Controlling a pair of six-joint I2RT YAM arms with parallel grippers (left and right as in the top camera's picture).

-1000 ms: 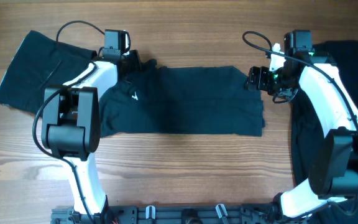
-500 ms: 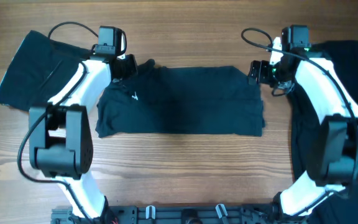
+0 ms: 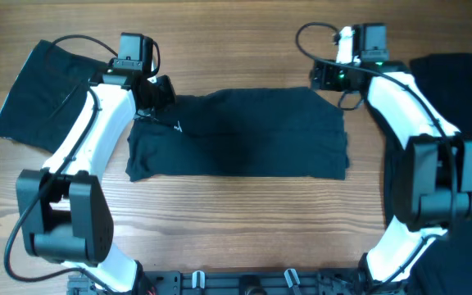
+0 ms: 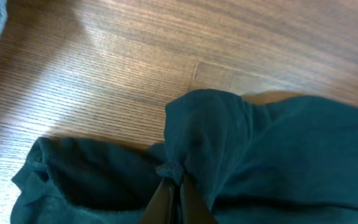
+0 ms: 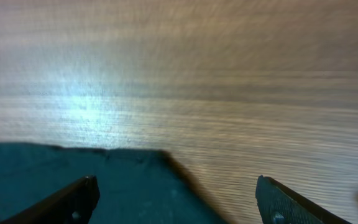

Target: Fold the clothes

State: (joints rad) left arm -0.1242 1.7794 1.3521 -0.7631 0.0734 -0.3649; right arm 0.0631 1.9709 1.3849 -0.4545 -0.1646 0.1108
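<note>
Left jaws pinching shirt (image 3: pixel 244 135), right jaws apart

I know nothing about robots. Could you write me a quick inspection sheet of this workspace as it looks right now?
Surface: wooden table, light grain.
Job's things: dark shirt spread flat in the middle, small white mark near its left end; second shirt lying folded at far left; more dark fabric at the right edge.
Clutter: nothing seen.
Grippers: left gripper, fingers pinched shut on the dark shirt's far left corner; right gripper, fingers wide open by its far right corner, holding nothing.
Cables: a black cable loops from each wrist.
Surroundings: dark rail along the near edge.
</note>
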